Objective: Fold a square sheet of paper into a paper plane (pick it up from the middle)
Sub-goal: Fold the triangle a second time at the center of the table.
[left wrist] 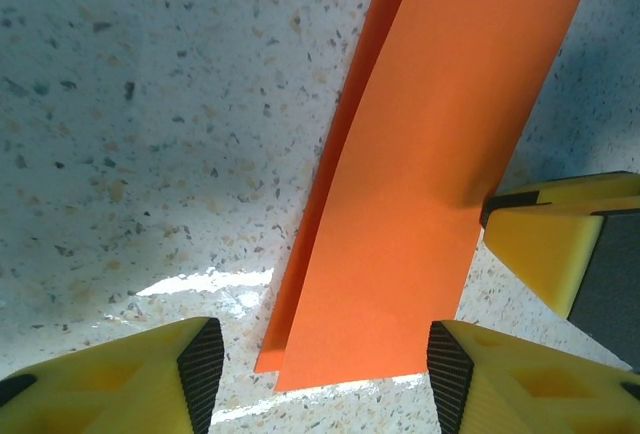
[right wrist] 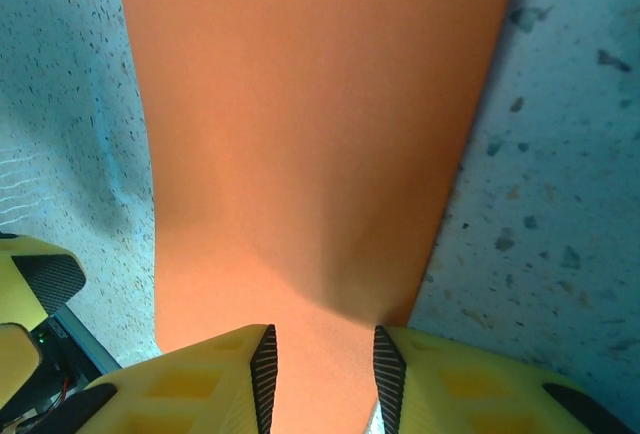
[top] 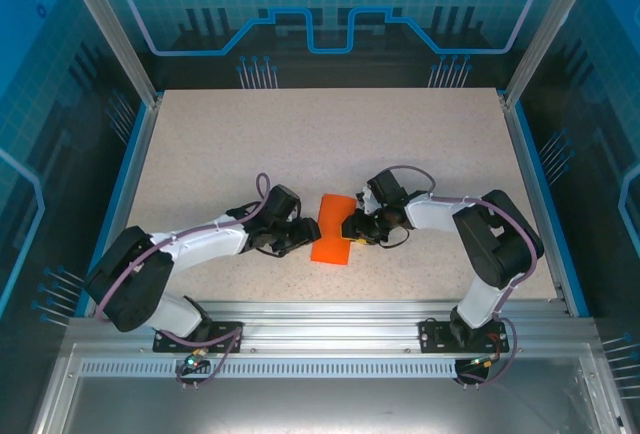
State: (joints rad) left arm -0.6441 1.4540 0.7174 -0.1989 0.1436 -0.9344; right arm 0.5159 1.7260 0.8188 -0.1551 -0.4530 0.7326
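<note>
The folded orange sheet of paper (top: 333,232) lies on the speckled table (top: 250,144), close to its near edge and midway between the side edges. The left fingers (left wrist: 150,379) stand wide, with the sheet's end lying free between them. The left wrist view shows two layers (left wrist: 420,184) and a right finger touching the sheet's edge. In the right wrist view the right fingers (right wrist: 200,389) are narrow, and paper (right wrist: 310,134) runs into their gap; I cannot tell whether they grip it.

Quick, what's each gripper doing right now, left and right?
Left gripper: open, jaws astride the end of the orange paper, not holding it.
Right gripper: jaws narrowly apart over the paper; a hold cannot be told.
</note>
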